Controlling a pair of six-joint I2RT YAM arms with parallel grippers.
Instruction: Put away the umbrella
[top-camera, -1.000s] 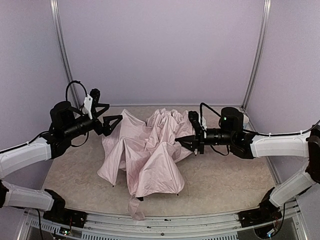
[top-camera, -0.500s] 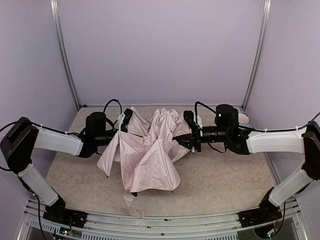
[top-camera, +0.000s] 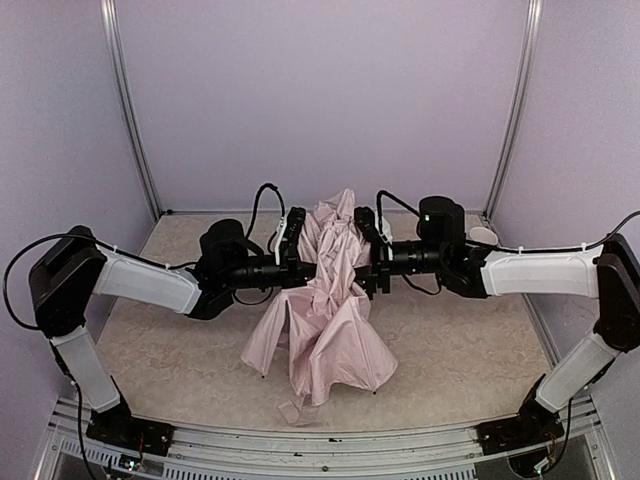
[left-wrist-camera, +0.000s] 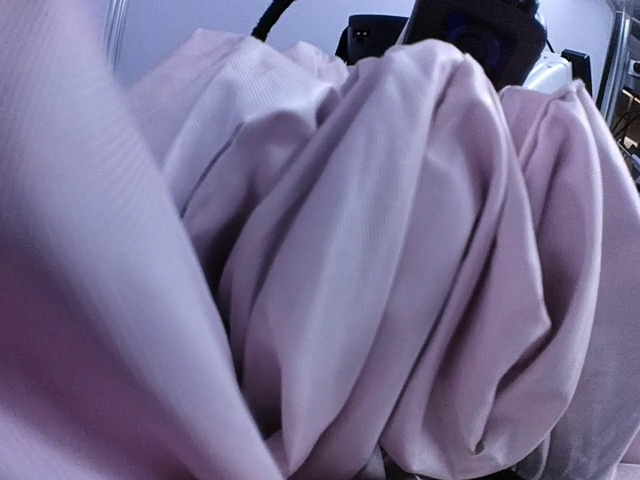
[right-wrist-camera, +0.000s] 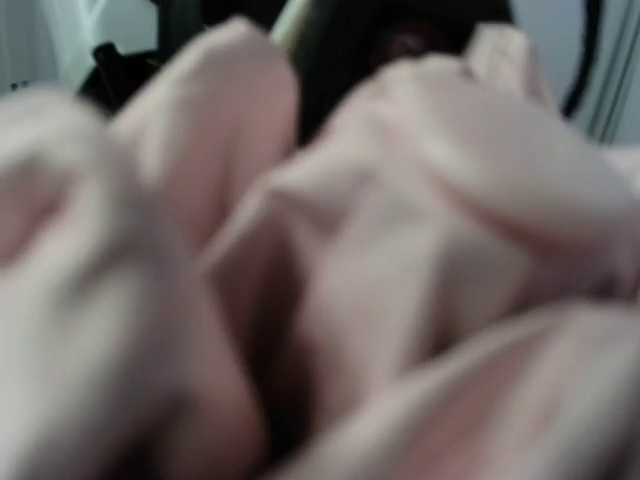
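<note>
The umbrella (top-camera: 330, 335) is a pale pink canopy bunched into a tall, narrow heap at mid table, its lower panels spread toward the front. My left gripper (top-camera: 299, 243) presses into its left side and my right gripper (top-camera: 366, 252) into its right side, squeezing the upper folds between them. In the top view both pairs of fingers look spread, with fabric against them. The left wrist view shows mostly pink folds (left-wrist-camera: 400, 250), and the right wrist view mostly blurred pink fabric (right-wrist-camera: 420, 230). No fingers show in either. The shaft and handle are hidden.
A small pink flap (top-camera: 296, 409) of the umbrella lies near the table's front edge. A white round object (top-camera: 484, 235) sits at the back right behind my right arm. Lilac walls and metal posts close in the back and sides.
Both grippers have moved inward toward each other, the left one far to the right. The canopy has gone from a wide spread to a narrow, upright bunch between them.
</note>
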